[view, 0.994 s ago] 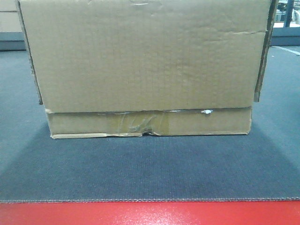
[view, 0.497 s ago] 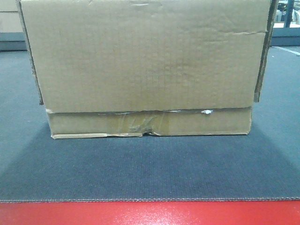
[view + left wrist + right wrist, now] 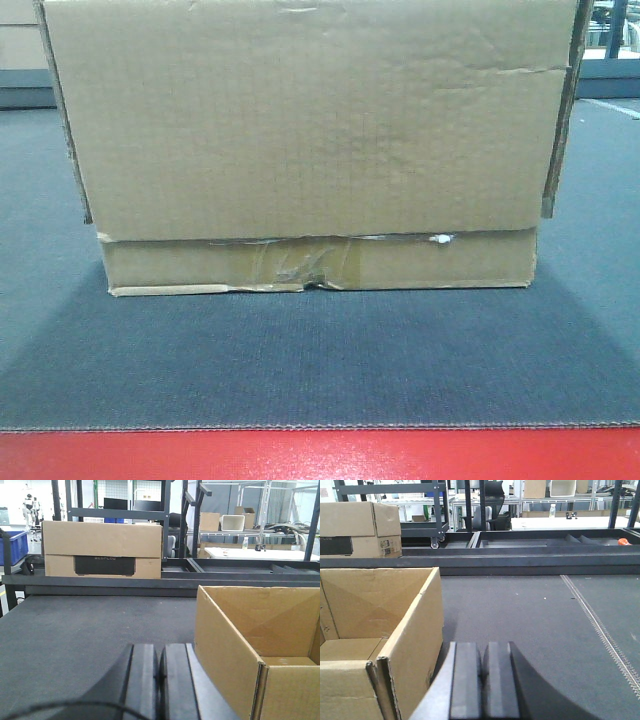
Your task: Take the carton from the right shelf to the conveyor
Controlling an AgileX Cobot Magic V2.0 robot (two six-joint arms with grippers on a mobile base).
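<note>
The carton [image 3: 310, 140], a large open brown cardboard box with clear tape on its low seam and a torn lower edge, rests on the dark grey conveyor [image 3: 320, 360] behind the red front strip [image 3: 320, 455]. In the left wrist view the carton [image 3: 260, 640] stands just right of my left gripper [image 3: 159, 675], which is shut and empty beside its left wall. In the right wrist view the carton [image 3: 380, 625] stands just left of my right gripper [image 3: 482, 675], also shut and empty. Whether either gripper touches the walls cannot be told. The right shelf is out of view.
A second cardboard box with a black label [image 3: 102, 550] sits on a dark rail beyond the belt, also seen in the right wrist view [image 3: 360, 525]. A blue bin [image 3: 10, 545] stands far left. Racks and tables fill the background. A stitched seam [image 3: 600, 625] crosses the belt.
</note>
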